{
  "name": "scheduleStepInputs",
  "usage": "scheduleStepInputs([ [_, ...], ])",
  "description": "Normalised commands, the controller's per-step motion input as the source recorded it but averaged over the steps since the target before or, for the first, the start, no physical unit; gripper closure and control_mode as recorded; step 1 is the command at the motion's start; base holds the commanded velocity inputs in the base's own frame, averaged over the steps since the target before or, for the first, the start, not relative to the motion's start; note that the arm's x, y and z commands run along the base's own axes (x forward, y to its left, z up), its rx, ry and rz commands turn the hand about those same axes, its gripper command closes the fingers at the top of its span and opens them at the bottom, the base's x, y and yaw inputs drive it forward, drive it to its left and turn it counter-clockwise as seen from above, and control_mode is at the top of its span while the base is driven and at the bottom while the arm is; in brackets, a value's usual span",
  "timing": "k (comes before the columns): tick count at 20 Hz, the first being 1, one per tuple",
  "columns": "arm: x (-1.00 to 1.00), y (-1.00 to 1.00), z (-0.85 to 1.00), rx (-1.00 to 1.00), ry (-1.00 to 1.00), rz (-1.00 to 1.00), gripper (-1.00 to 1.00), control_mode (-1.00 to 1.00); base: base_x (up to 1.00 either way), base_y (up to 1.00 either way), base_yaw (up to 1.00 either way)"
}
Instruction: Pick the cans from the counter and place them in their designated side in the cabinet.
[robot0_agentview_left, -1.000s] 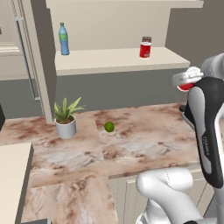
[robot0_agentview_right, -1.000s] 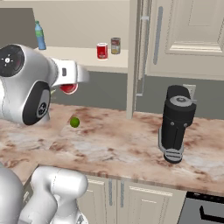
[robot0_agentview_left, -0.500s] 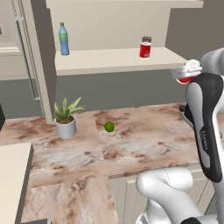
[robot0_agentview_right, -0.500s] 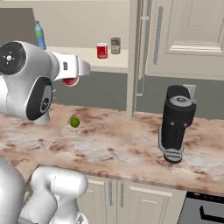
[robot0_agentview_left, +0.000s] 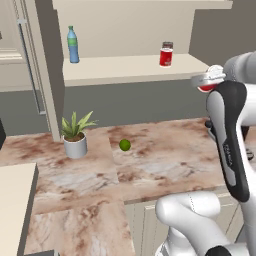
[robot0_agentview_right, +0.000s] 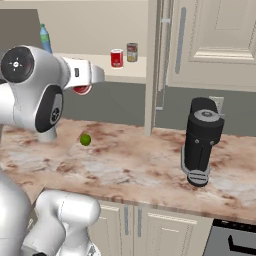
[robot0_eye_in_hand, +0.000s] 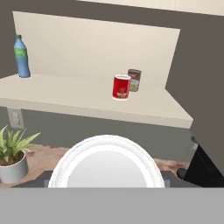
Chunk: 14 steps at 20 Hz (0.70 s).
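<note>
I have one red can (robot0_agentview_left: 209, 83) clamped in the gripper (robot0_agentview_right: 85, 86), lifted well above the marbled counter (robot0_agentview_left: 165, 160) and close to the front edge of the cabinet shelf on its right side. In the hand view the can's white top (robot0_eye_in_hand: 107, 162) is close up at the bottom, so the finger tips themselves are hidden behind it.

The second red can (robot0_eye_in_hand: 121, 87) stands upright on the cream shelf board of the open cabinet (robot0_eye_in_hand: 78, 103), toward the right. Just behind it and slightly to its right, against the back wall, stands a tan-labelled can (robot0_eye_in_hand: 134, 80) with a dark top; the two look close, and I cannot tell whether they touch. Far to the left on the same shelf stands a tall blue bottle (robot0_agentview_left: 73, 44), well apart from both cans.

Below, on the counter, a small green lime (robot0_agentview_left: 124, 145) lies near the middle. Left of it a potted plant (robot0_agentview_left: 75, 134) in a pale pot stands beside the cabinet's side panel. From the right base view, a dark upright appliance (robot0_agentview_right: 200, 140) sits on the counter far to the right, past a tall vertical panel.
</note>
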Motion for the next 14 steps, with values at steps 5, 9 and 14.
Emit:
scheduleStepInputs([
  [5, 0.30, -0.07, 0.00, -0.01, 0.00, 0.00, 1.00, -1.00, 0.00, 0.00, 0.00],
  [9, 0.32, -0.04, 0.00, 0.00, 0.00, 0.00, 1.00, -1.00, 0.00, 0.00, 0.00],
  [14, 0.30, -0.01, 0.00, 0.00, 0.00, 0.00, 1.00, -1.00, 0.00, 0.00, 0.00],
])
